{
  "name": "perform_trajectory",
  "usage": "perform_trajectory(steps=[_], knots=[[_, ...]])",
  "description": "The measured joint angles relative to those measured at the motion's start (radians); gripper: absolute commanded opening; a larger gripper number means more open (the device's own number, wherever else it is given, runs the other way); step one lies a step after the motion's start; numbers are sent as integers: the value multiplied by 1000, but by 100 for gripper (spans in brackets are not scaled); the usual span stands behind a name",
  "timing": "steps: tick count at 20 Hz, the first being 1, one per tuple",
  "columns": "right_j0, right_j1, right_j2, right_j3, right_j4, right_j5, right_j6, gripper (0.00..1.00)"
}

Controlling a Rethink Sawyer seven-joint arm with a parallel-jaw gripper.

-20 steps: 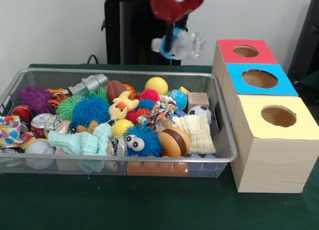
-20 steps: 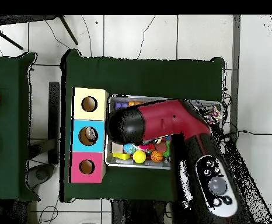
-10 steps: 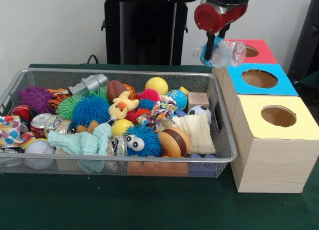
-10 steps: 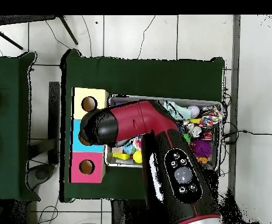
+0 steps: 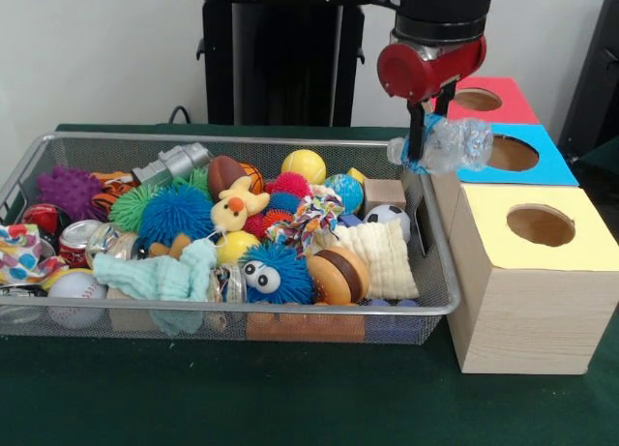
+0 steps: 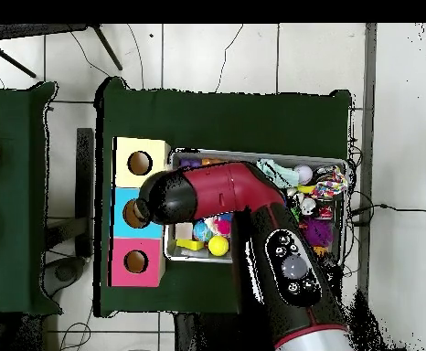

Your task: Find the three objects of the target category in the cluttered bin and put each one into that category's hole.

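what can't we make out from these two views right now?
- Gripper fingers: overhead, the arm covers them; front, the crumpled plastic bottle masks only their tips.
- Blue box hole: overhead, half under the arm's head; front, its left edge is behind the bottle.
- Bin middle contents: overhead, under the arm.
- Can label: front, too small to read.

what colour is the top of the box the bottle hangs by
Blue top, beside the clear bottle; clearest in the front view.
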Motion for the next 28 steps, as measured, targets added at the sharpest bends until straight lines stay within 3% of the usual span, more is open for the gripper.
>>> perform_trajectory(steps=[5,12,17,21,28], knots=[[8,20,-22,4,18,-54,0,0],[-9,17,-9,92,128,-62,0,0],[-83,-4,52,189,180,-69,0,0],[-191,-28,132,300,211,-85,0,0],[-277,-2,211,372,212,-152,0,0]])
